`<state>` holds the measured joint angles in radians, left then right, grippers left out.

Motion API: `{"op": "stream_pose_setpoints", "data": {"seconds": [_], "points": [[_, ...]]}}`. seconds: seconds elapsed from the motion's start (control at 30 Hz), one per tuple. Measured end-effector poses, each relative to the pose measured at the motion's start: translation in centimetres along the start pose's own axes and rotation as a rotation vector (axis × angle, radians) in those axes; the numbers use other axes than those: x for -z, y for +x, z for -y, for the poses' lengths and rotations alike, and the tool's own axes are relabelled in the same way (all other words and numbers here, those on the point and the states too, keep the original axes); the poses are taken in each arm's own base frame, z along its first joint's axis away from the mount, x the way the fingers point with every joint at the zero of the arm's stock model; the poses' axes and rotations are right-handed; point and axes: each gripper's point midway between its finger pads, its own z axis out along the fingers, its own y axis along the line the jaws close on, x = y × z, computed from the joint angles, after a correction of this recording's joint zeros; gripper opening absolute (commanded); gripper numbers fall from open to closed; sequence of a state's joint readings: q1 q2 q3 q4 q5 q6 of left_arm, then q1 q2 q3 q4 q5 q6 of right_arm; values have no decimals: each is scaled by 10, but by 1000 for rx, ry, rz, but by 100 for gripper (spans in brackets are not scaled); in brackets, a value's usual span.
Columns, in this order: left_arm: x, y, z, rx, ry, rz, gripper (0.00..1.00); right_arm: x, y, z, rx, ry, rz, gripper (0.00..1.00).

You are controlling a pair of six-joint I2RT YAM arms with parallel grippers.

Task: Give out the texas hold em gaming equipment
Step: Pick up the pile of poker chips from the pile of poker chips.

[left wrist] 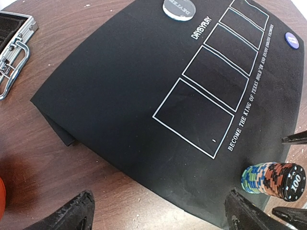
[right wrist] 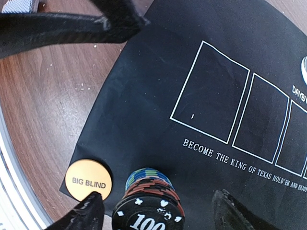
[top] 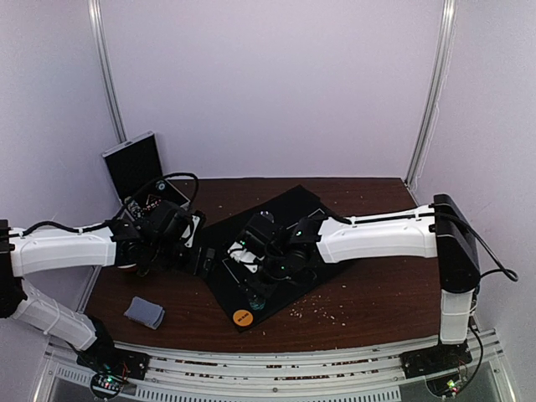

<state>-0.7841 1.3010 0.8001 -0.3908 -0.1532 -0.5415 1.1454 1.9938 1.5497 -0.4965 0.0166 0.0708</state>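
A stack of multicoloured poker chips (right wrist: 149, 203), topped by a black "100" chip, stands on the near corner of the black mat (right wrist: 144, 96). My right gripper (right wrist: 156, 213) straddles it, open, with a gap on each side. The orange "BIG BLIND" disc (right wrist: 88, 180) lies just left of the stack at the mat's corner. My left gripper (left wrist: 160, 215) hovers open over the mat's edge with nothing between its fingers; the chip stack (left wrist: 273, 179) is to its right. A clear disc (left wrist: 178, 7) and a purple disc (left wrist: 291, 40) lie farther off on the mat. Grey-blue cards (top: 144, 312) sit near the front left.
The silver case (top: 138, 167) stands open at the back left, and its latch edge (left wrist: 12, 48) shows beside the mat. A red rim (left wrist: 1, 196) peeks in at the left. The two grippers are close together, with the left gripper's fingers (right wrist: 72, 24) just to the left of the right one.
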Motion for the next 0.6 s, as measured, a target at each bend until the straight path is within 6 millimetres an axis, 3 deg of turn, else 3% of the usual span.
{"op": "stream_pose_setpoints", "data": {"seconds": [0.2, 0.47, 0.6], "points": [[0, 0, 0, -7, 0, -1, 98, 0, 2, 0, 13, 0, -6, 73], [0, 0, 0, -13, 0, -1, 97, -15, 6, -1, 26, 3, -37, 55], [0, 0, 0, -13, 0, -1, 97, -16, 8, -1, 31, 4, -46, 42]]}}
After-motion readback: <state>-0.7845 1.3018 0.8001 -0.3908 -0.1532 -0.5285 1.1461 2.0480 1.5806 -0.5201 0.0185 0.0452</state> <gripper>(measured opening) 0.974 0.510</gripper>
